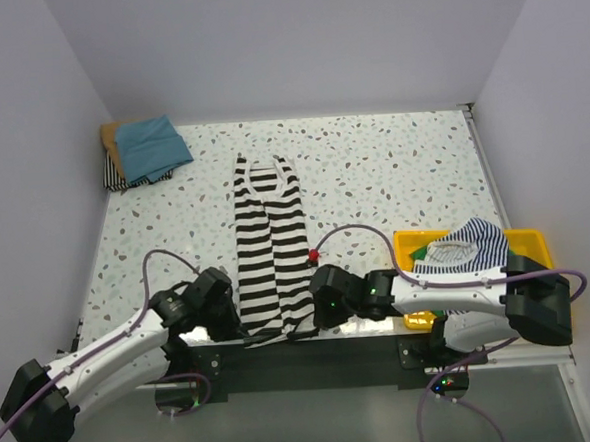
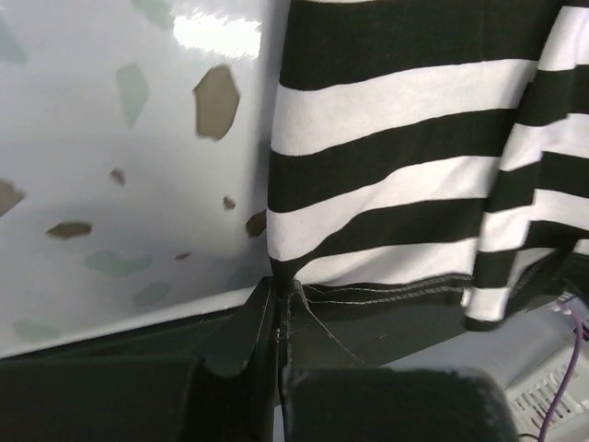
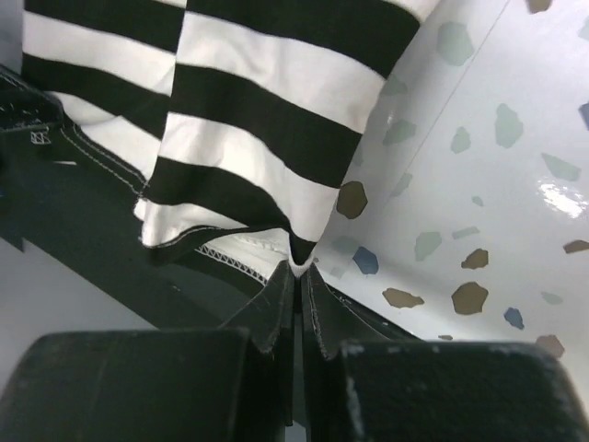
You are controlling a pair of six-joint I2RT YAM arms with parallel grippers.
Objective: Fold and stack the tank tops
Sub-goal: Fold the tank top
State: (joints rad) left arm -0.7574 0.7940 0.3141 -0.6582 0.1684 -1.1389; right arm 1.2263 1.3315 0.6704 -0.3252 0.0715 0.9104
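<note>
1. Far left of the striped tank top (image 1: 269,253), which lies spread mid-tabletop (image 1: 372,166), a folded teal tank top (image 1: 150,145) crowns the stack.
2. Left tool (image 2: 276,308): clamped on the striped top's near-left hem corner.
3. Right tool (image 3: 296,276): clamped on its near-right corner.
4. Raise both corners level and together, carrying the hem toward the straps and keeping the cloth taut.

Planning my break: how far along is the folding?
Done: a folded pile, teal-blue tank top uppermost, far left corner. In hand: left gripper and right gripper pinch the near hem of the spread striped tank top. Left: a crumpled top in the yellow tray.
</note>
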